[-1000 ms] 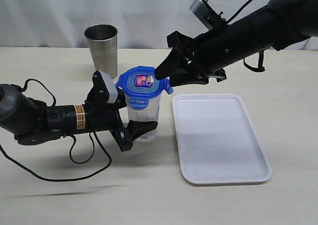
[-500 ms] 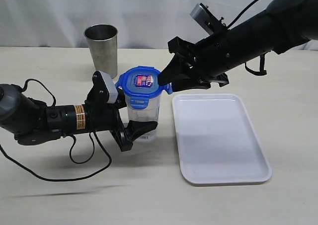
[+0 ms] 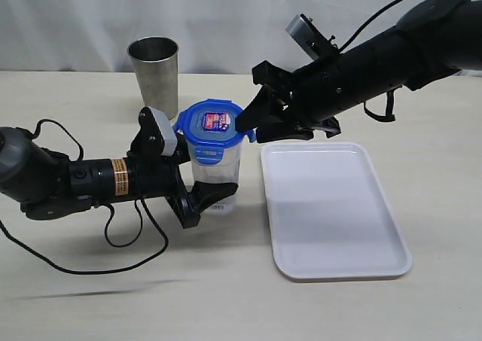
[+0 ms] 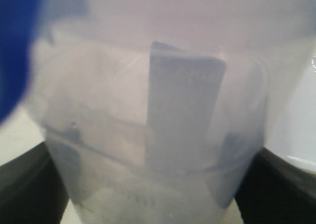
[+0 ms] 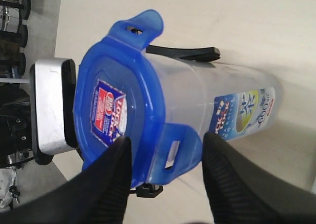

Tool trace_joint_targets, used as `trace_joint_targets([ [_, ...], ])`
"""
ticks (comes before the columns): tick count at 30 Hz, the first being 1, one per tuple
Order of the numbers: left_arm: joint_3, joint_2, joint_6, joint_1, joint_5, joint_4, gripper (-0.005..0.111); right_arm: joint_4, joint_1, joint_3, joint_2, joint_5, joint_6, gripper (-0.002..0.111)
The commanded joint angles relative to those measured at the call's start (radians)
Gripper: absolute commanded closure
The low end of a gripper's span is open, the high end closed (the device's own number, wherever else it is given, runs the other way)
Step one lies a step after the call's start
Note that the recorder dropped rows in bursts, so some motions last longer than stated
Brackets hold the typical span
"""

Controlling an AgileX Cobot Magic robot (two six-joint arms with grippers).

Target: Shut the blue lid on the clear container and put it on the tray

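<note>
The lid (image 3: 213, 123) sits on the container (image 3: 222, 172), which the left jaws clamp near its base beside the tray (image 3: 331, 205), while the open right jaws straddle a flap (image 5: 173, 150); latching and traying remain.

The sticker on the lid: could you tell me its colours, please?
The sticker is red and dark blue, clearest in the right wrist view.
</note>
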Motion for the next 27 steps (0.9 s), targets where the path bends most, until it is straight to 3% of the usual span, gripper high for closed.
trace_joint_targets([
  [1,-0.004,0.005,0.003,0.003,0.023,-0.007,0.107,0.003,0.002,0.006,0.012,-0.008,-0.03,0.066],
  [19,-0.004,0.005,0.003,-0.001,0.024,-0.001,0.107,0.092,0.002,0.036,0.07,0.024,-0.138,0.07],
  [24,-0.004,0.005,0.003,-0.001,0.024,-0.001,0.107,0.039,0.002,0.036,0.09,0.047,-0.131,0.081],
  [27,-0.004,0.005,0.003,-0.001,0.024,-0.001,0.107,0.035,0.002,0.036,0.102,0.049,-0.127,0.081],
])
